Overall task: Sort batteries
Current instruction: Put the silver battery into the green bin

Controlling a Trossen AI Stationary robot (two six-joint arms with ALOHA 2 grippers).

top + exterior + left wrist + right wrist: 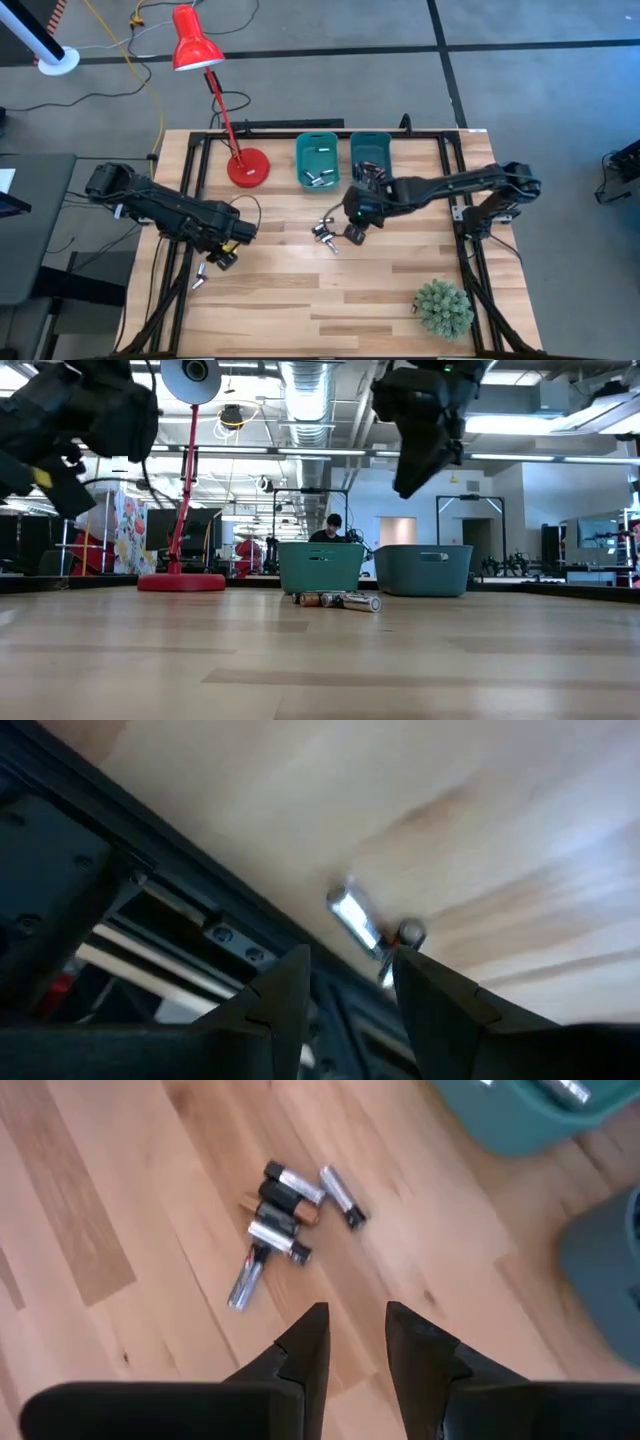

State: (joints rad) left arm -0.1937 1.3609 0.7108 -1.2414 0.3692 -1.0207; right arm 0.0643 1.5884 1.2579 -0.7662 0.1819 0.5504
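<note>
On the wooden surface (330, 300), a small cluster of batteries (325, 234) lies near the middle, just in front of two teal bins (318, 160) that stand side by side at the far edge; in the right wrist view the cluster (275, 1230) shows as several short cells, silver and dark, lying touching or close to one another at different angles. The left bin holds a few more cells (320, 178), and the right bin (370, 155) has dark items in it that are too small to tell. The right hand (356, 228) hangs above the surface just beside the cluster, its fingers (305, 1345) a narrow gap apart and pinching nothing. The left hand (222, 258) hovers near the left edge of the surface, over two silvery batteries (199, 279) that lie together close to the black frame rail; in its own wrist view those cells sit on the wood just beyond the fingers (285, 990), which stand spread and empty. A red desk lamp (225, 100) stands at the far left of the surface, and a small green plant (443, 307) sits near the front right corner. In the low view a person (330, 528) shows far off in the room behind the bins.
</note>
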